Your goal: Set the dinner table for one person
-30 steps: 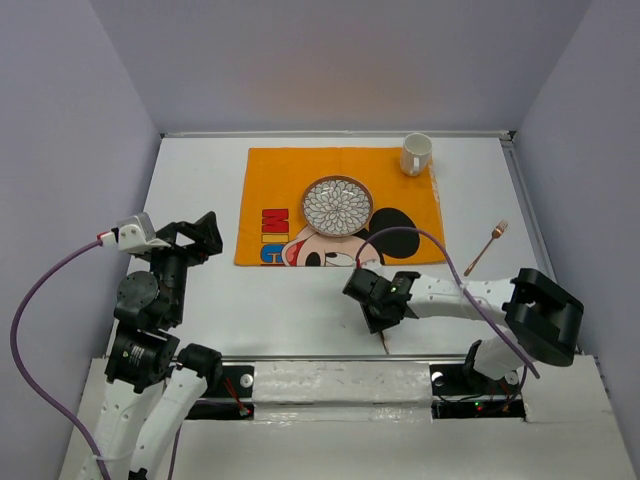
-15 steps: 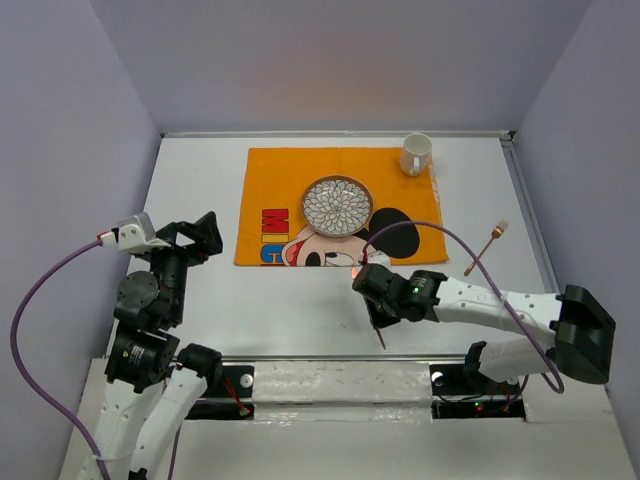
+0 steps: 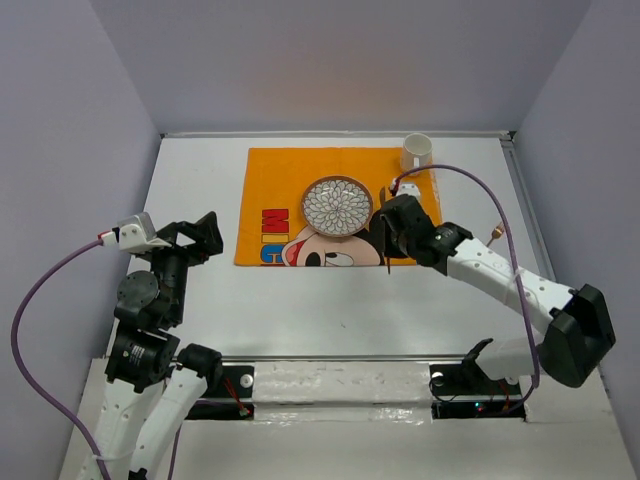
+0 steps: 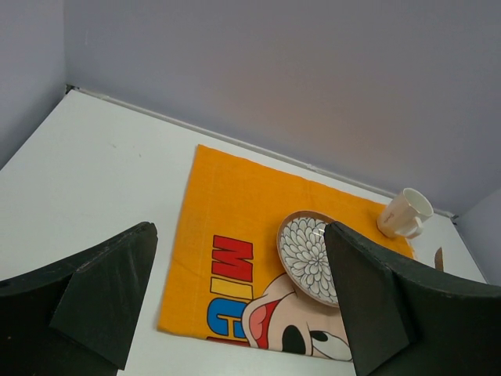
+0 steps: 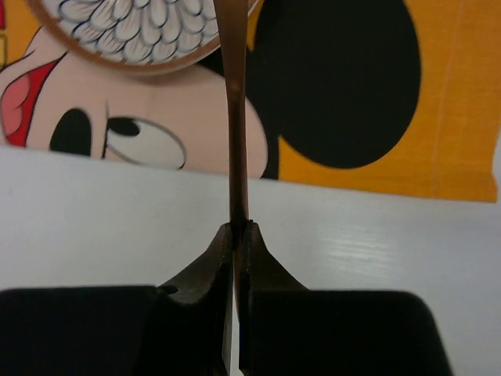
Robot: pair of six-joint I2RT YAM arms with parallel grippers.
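Right gripper [image 5: 237, 233] swung from near edge of dinner table [image 3: 195, 175] to orange cloth [image 3: 275, 185], just right of plate [image 3: 337, 206]. Jaws pinched tight on slim copper utensil [image 5: 236, 133]. Likely next: lay it beside plate. Left gripper [image 4: 239, 266] spread wide, empty.

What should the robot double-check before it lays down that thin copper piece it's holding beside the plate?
1. Grip: right jaws shut on the copper utensil: ok.
2. Landing spot: bare cloth shows just right of the plate: ok.
3. Mug: upright at the cloth's far corner, apart from the arm: ok.
4. Utensil's height above the cloth: cannot tell.
5. Left jaws: open, holding nothing, off on the table's left side: ok.
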